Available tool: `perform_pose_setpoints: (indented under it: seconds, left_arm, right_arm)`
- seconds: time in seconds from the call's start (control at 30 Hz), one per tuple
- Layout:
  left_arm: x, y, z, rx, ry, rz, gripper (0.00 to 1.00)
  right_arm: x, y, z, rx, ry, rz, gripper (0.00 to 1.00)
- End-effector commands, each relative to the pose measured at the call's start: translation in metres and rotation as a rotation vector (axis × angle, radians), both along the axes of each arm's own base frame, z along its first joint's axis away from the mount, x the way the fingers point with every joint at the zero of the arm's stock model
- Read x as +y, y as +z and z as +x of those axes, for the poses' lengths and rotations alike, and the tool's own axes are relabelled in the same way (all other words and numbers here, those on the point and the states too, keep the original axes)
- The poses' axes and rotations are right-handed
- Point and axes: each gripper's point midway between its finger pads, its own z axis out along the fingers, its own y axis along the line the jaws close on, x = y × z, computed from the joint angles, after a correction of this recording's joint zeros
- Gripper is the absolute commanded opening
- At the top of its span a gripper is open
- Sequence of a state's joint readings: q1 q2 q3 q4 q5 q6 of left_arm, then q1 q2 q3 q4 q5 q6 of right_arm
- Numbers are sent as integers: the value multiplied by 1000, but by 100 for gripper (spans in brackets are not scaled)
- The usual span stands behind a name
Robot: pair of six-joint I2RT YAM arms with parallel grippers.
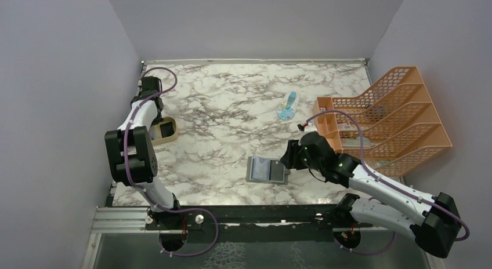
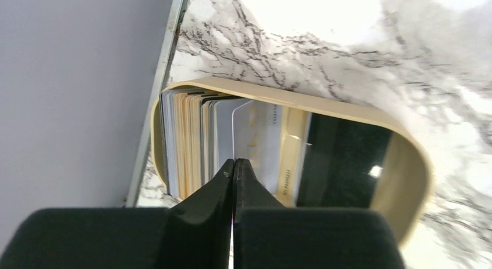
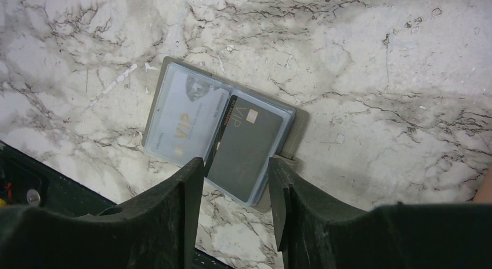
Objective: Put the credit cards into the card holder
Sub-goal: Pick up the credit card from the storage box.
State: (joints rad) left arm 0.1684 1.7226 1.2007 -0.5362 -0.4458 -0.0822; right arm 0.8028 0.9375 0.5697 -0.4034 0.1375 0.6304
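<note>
Several credit cards stand on edge in one compartment of a tan oval tray at the table's left edge. My left gripper reaches down into that tray, shut on the thin edge of a white credit card. The grey card holder lies unfolded on the marble near the front. One of its pockets holds a pale card and the other a dark grey card. By the holder's back right corner hovers my right gripper, open, with nothing between its fingers.
A large orange mesh file rack fills the right side. A light blue-and-white packet lies on the marble toward the back. The tray's other compartment holds something dark and glossy. The grey wall runs close along the tray's left.
</note>
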Motion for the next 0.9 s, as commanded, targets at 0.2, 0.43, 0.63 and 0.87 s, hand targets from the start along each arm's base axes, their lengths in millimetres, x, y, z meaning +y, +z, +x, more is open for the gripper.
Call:
perform_pose_setpoints:
  seconds: [0.2,0.43,0.63,0.87]
  left_arm:
    - [-31,42,0,-176,-41,-149,0]
    - [-61,52,-5,-255,-84,-297,0]
    - [-100,78,-4,-395,-202,-467,0]
    - [-159,113,-8,-502,-378,-745,0]
  right_arm:
    - [1,25,6,-35,-30,37,46]
    - [5,35,5,-26,-35,66,45]
    - [12,40,1,4,-38,121,44]
    - [32,59,-2,-18,19,251,44]
